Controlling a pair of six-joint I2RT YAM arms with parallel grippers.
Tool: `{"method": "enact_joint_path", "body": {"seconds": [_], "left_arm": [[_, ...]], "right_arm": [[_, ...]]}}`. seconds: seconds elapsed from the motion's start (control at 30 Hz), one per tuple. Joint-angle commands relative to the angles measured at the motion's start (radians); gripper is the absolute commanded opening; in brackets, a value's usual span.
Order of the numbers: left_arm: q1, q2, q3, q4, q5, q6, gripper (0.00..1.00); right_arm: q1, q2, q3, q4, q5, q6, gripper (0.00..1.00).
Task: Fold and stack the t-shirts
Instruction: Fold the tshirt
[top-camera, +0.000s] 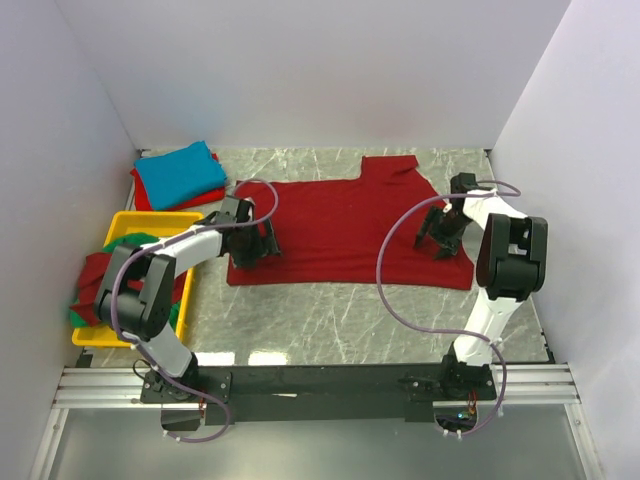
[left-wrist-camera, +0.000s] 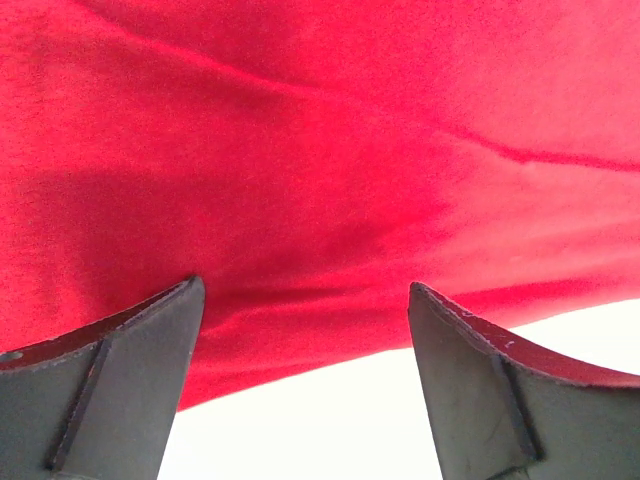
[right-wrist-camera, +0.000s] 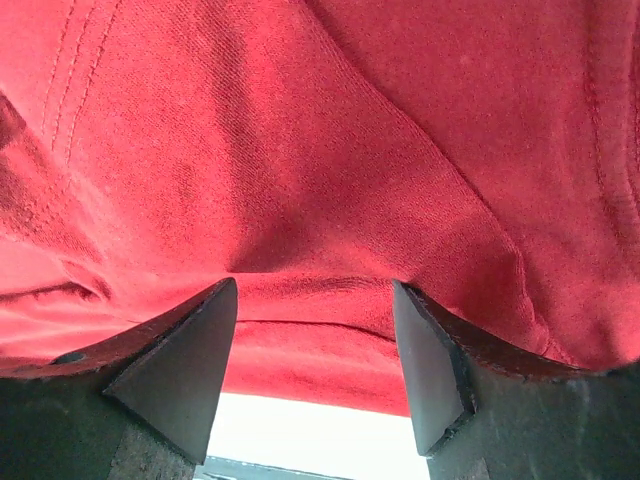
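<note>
- The marble-patterned table (top-camera: 330, 310) is carrying everything; white walls are closing it in on the left, right and far sides.
- A dark red t-shirt (top-camera: 340, 230) (left-wrist-camera: 320, 150) (right-wrist-camera: 300, 150) is lying spread flat across the middle of the table, its near hem running left to right; one sleeve is sticking out toward the far side, and the cloth is rippling a little at both ends.
- A yellow tray (top-camera: 150, 217) is sitting at the left edge of the table; a crumpled red garment (top-camera: 95, 275) and a green t-shirt (top-camera: 135, 238) are spilling over its left rim, and the left arm is reaching across it.
- A turquoise t-shirt (top-camera: 178, 172) is resting folded in the far left corner, lying on top of a folded red t-shirt (top-camera: 143, 192), just beyond the tray.
- The left gripper (top-camera: 255, 245) (left-wrist-camera: 305, 283) is hanging over the left end of the spread shirt, near its near hem; its jaws are standing wide apart, with nothing caught between them.
- The right gripper (top-camera: 440, 238) (right-wrist-camera: 314, 284) is pointing down at the right end of the same shirt; its jaws are also gaping, somewhat less widely, with a fold of red cloth sitting just past the tips and not being pinched.
</note>
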Motion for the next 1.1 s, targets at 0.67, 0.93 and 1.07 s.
{"method": "enact_joint_path", "body": {"seconds": [0.67,0.93,1.07], "left_arm": [[0.017,0.127,0.23,-0.05,-0.008,0.015,0.94],[0.017,0.15,0.194,-0.053,-0.037,0.027,0.94],[0.018,0.131,0.153,-0.068,-0.075,0.033,0.94]], "right_arm": [[-0.036,-0.115,-0.001,-0.028,0.029,-0.067,0.71],[-0.036,-0.056,-0.07,0.012,-0.005,-0.034,0.71],[-0.038,-0.044,-0.081,-0.025,0.039,-0.012,0.71]]}}
